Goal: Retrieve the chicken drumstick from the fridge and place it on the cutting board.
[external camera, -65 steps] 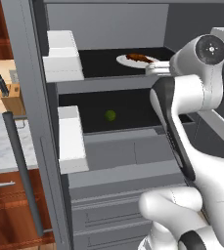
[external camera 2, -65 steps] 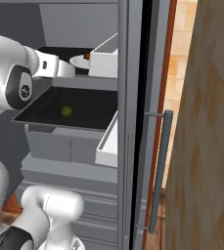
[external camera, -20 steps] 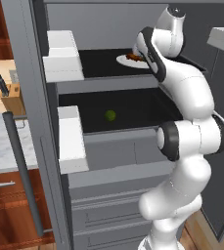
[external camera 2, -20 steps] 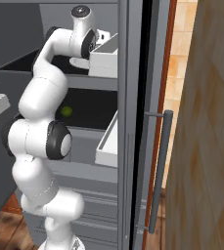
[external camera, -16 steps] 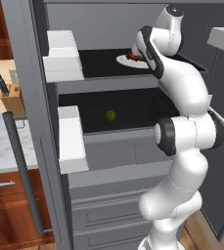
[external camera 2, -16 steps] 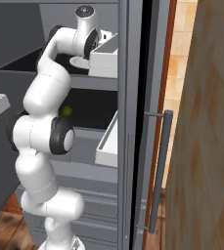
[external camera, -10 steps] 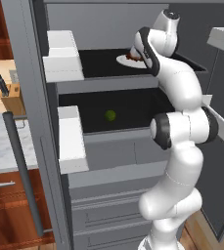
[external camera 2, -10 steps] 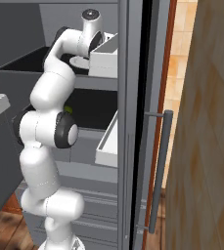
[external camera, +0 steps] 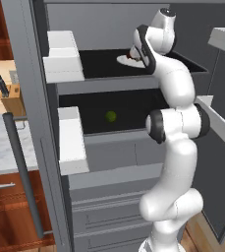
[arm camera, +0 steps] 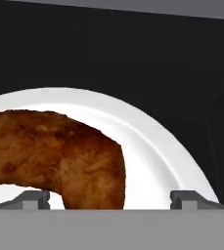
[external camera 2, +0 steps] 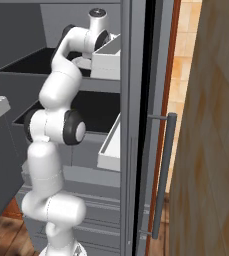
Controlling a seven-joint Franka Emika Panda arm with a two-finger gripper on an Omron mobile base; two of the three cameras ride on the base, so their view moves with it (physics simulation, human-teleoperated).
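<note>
Arm has been extended since a second ago; tool [arm camera: 109, 199] now set wide open astride the chicken drumstick [arm camera: 59, 158] on the plate [arm camera: 152, 146]; nothing gripped; closing judged next.

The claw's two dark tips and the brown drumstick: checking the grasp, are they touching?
Apart. In the hand view, the claw is open, each tip standing off to a side of the reddish-brown chicken drumstick, white oval plate showing between.

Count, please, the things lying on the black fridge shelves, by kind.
Chicken drumstick: 1
White plate: 1
Small green fruit: 1
Total: 3
</note>
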